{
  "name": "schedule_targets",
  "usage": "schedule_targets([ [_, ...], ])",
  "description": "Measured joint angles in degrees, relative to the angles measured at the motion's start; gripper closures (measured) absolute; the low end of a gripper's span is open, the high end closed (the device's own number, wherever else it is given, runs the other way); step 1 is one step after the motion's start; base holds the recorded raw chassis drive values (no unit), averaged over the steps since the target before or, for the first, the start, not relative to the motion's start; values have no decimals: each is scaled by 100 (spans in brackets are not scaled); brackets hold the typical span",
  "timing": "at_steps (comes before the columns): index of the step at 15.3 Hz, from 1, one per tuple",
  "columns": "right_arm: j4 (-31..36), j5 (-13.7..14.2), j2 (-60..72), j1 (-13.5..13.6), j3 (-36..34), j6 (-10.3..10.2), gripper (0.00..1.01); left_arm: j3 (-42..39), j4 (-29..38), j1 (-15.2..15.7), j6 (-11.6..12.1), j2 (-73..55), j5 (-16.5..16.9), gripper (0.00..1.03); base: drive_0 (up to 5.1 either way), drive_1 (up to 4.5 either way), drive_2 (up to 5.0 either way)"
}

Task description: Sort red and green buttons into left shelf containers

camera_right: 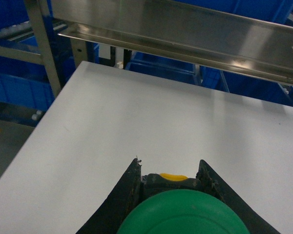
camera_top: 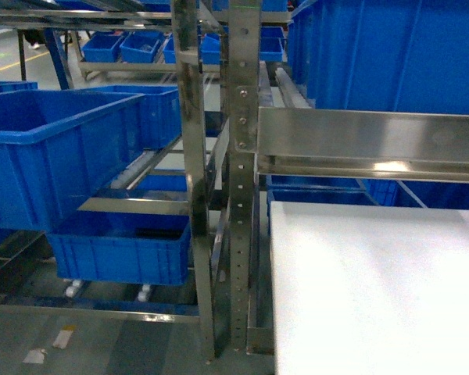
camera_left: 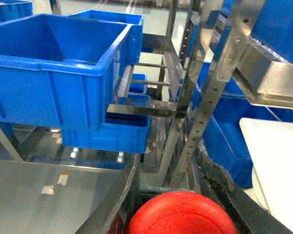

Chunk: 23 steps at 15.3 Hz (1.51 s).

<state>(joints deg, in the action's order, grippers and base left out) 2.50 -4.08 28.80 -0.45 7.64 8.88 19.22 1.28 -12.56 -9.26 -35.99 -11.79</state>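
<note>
In the left wrist view my left gripper [camera_left: 168, 158] is shut on the red button [camera_left: 183, 215], whose red cap fills the gap between the dark fingers [camera_left: 112, 204]. It hangs in front of the shelf [camera_left: 205, 102], with a large blue bin [camera_left: 53, 92] up to the left and a lower bin [camera_left: 115, 136] beneath it. In the right wrist view my right gripper [camera_right: 169, 165] is shut on the green button [camera_right: 183, 214], held above a white table top [camera_right: 151, 117]. Neither gripper shows in the head view, where the left shelf containers [camera_top: 62, 156] [camera_top: 117, 250] sit left of the steel posts [camera_top: 242, 156].
A steel cross rail [camera_top: 375, 144] runs above the white table [camera_top: 375, 289] on the right. More blue bins [camera_top: 375, 55] stand behind and above it. The grey floor [camera_top: 102, 344] with tape scraps lies below the left rack.
</note>
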Motion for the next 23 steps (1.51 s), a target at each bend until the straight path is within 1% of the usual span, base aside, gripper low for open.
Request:
schedule_targets([
  [23, 4, 0, -4, 0, 0, 0, 73, 0, -7, 4, 0, -2, -2, 71, -500, 245, 245],
])
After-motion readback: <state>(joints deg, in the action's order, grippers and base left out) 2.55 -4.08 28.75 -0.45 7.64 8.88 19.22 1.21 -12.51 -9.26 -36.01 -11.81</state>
